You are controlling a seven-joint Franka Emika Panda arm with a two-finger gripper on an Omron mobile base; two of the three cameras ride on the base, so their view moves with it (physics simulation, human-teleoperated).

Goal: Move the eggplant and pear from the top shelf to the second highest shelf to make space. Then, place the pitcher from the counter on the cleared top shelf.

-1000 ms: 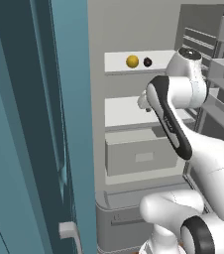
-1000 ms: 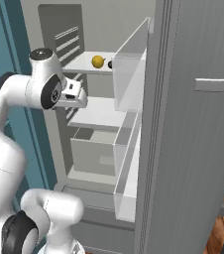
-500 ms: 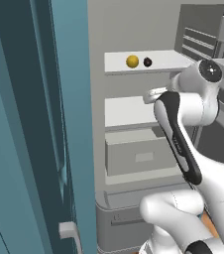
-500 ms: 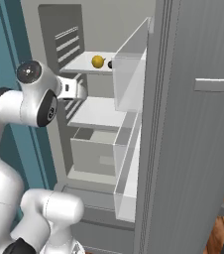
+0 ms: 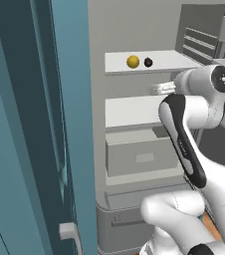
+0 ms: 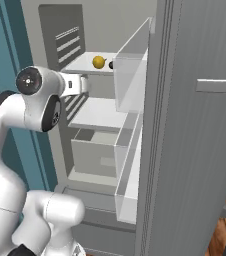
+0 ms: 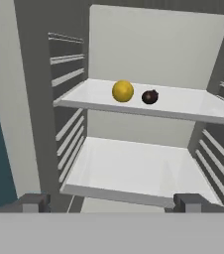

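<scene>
Hand has tilted up over the last second so the gripper [image 7: 109, 203] faces the fridge, jaws wide apart and empty; pear [image 7: 123, 91] and eggplant [image 7: 149, 96] remain side by side on the top shelf [image 7: 193, 106], second highest shelf [image 7: 134, 173] bare, so no transfer made yet.

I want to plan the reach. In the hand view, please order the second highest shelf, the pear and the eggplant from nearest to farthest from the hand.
1. Second highest shelf: just ahead of the open hand, lower.
2-3. Pear left, eggplant right, on the top shelf: too close to call.
</scene>
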